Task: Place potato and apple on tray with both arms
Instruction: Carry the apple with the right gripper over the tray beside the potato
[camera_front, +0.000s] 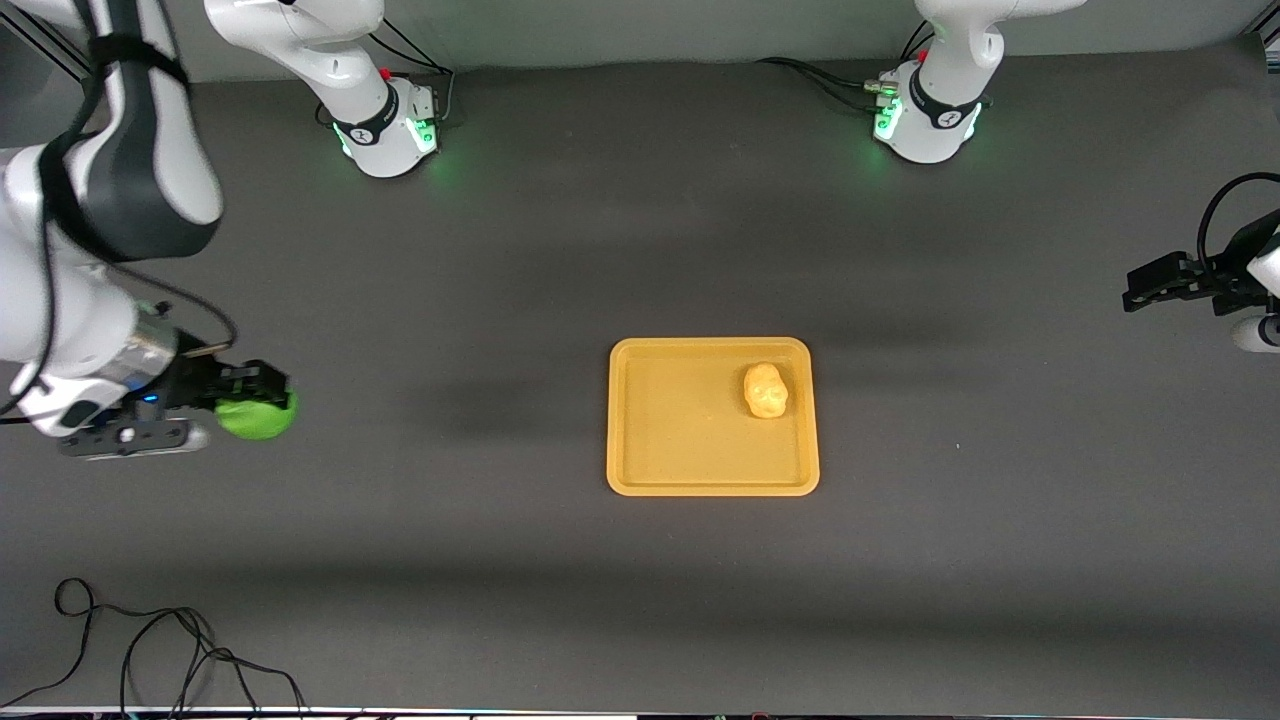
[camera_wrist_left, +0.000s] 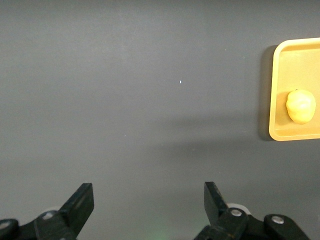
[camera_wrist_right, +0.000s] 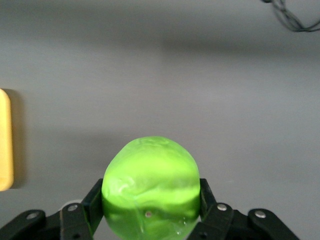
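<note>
Now the right claw (camera_front: 262, 398) is clamped on the apple (camera_front: 257, 415), a smooth, glossy bright-green ball with faint pale marbling on its skin, its black fingers pressed flat against both sides of the fruit; it is up over the matte dark-grey desk (camera_front: 500, 250) toward the right arm's end, well apart from the tray (camera_front: 640, 470). That tray is a flat rectangle of yellow-orange plastic with rounded corners and a low raised rim, lying about midway along the desk. On it rests the potato (camera_front: 766, 390), a small lumpy oval, paler and more yellow-tan than the tray, with a dimpled, uneven surface, close to the tray's corner that is farther from the front camera and toward the left arm's end. The left claw (camera_wrist_left: 149, 202) hangs over bare desk near the left arm's edge, its two black wedge-shaped fingers spread wide with nothing between them. A thin black cable (camera_front: 150, 650) loops loosely at the desk's corner nearest the front camera at the right arm's end.
</note>
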